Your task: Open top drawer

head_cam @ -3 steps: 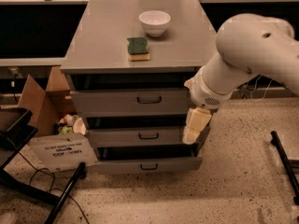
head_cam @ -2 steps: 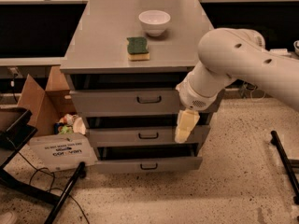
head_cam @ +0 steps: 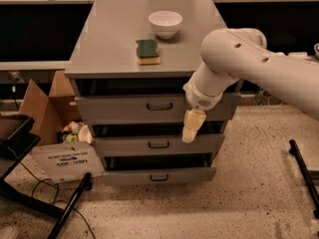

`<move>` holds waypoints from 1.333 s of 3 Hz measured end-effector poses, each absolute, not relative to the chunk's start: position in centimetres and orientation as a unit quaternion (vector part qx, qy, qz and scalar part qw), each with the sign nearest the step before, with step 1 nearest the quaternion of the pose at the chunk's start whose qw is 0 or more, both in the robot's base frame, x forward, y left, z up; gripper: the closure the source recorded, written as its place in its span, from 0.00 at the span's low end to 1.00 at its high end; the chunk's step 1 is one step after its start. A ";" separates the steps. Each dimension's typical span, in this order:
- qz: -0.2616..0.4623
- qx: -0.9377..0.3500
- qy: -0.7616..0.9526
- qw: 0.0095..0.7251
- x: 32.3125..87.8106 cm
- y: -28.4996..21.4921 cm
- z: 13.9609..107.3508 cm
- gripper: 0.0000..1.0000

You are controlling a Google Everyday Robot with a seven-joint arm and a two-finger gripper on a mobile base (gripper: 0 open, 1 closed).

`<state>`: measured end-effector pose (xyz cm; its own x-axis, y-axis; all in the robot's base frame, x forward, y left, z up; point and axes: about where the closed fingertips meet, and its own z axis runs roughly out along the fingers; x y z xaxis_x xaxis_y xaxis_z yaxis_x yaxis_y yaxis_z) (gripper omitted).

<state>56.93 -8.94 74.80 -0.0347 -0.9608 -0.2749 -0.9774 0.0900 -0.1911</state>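
The grey cabinet (head_cam: 99,44) has three drawers. The top drawer (head_cam: 114,109) has the tallest grey front and a small dark bail handle (head_cam: 159,106) at its centre. A dark gap shows above it, under the tabletop. My gripper (head_cam: 191,128) hangs pointing down from the white arm (head_cam: 249,63), in front of the right part of the top drawer's front. Its tip is level with the upper part of the middle drawer's front. It is to the right of the handle and apart from it. It holds nothing that I can see.
A white bowl (head_cam: 165,23) and a green sponge (head_cam: 148,51) sit on the cabinet top. A cardboard box (head_cam: 37,108) with clutter and a white sign (head_cam: 67,161) stand at the left, with black stand legs (head_cam: 70,208) on the floor. A black bar (head_cam: 304,171) lies at the right.
The arm has swung left, and the gripper has moved left and a little down across the drawer fronts, closer to the top drawer's handle. The drawers have not moved.
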 end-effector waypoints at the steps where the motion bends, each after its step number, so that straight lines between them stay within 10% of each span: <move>1: -0.008 -0.682 0.714 0.159 61.1 -8.9 74.0 0.00; 2: -0.030 -0.679 0.722 0.129 63.9 -9.7 71.7 0.00; 4: -0.011 -0.644 0.761 0.078 63.5 -12.2 65.9 0.50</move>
<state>63.46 -12.21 65.91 -0.1596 -0.9817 -0.1043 -0.9783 0.1715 -0.1163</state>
